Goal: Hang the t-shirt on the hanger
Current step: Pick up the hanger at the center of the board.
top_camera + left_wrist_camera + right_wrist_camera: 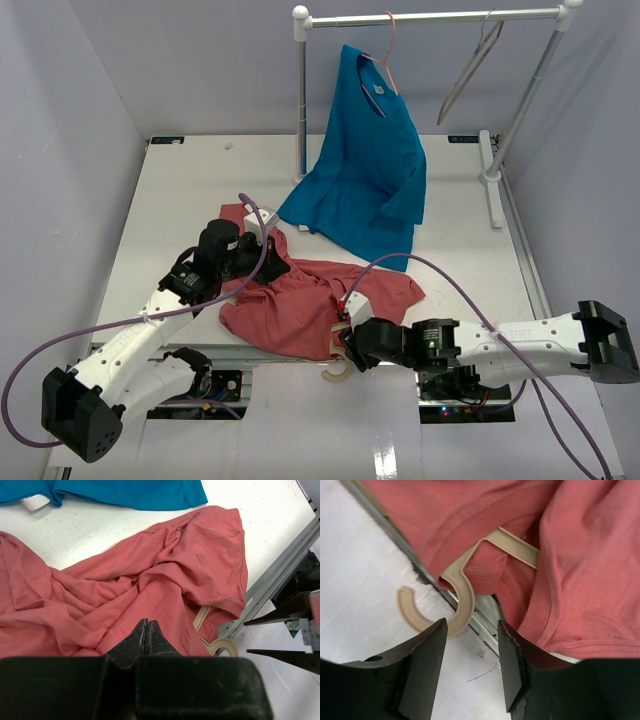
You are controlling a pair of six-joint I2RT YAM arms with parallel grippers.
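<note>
White tabletop [180, 195] is seen beneath the work. The right claw [471, 630] is spread, and the hook of the light beige plastic hanger [465, 605] lies just beyond its tips at 11 o'clock, overhanging the near table edge. The hook's neck is best closed on squarely, so that the crumpled salmon-red cotton t-shirt [300, 310] is not pinched as well. The hanger's arms are hidden under that shirt. The left claw [147, 627] is pressed together at the shirt's 10 o'clock side; whether cloth is caught cannot be told.

Teal t-shirt [365, 170] on thin pink hanger [387, 50], hem resting on white table [180, 190], grey hanger [470, 72] alongside on clothes rail [430, 17]
</note>
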